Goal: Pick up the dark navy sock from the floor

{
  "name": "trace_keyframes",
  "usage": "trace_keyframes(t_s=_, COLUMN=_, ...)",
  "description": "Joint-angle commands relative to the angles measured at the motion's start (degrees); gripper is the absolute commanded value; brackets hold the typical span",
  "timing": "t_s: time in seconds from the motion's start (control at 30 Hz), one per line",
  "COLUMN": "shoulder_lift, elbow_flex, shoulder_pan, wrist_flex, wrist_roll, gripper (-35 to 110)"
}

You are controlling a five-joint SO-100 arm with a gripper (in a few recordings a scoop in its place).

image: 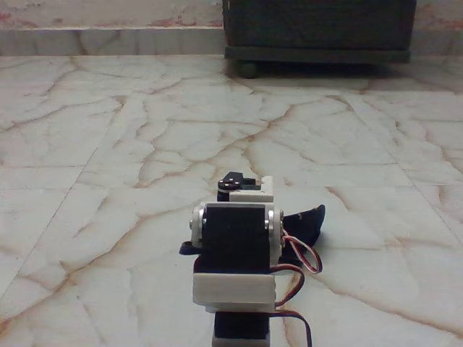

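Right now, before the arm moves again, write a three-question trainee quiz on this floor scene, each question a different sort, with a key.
1. True or false: the sock lies on the floor beside the arm, on its right in the fixed view.
2. Multiple choice: what stands at the top of the fixed view? A) a dark cabinet B) a chair C) a red bucket
3. Fill in: the cables looping off the arm's right side are red, ____ and dark.

Key: 1 true; 2 A; 3 white.
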Motion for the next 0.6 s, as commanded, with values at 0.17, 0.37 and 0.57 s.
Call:
trace_keyframes(t_s=0.17, shoulder_lift=2.0, elbow_flex=0.0, shoulder_pan=-2.0, wrist_flex=1.8, wrist_roll=-6.9, gripper=0)
trace_keyframes(t_s=0.37, shoulder_lift=2.1, elbow_flex=-0.1, shoulder_pan=-1.7, wrist_flex=1.6, wrist_roll=-3.8, gripper=0)
trace_keyframes(t_s=0.57, shoulder_lift=-3.0, elbow_flex=-7.1, shoulder_pan=-1.8, wrist_flex=8.7, wrist_roll=1.3, gripper=0)
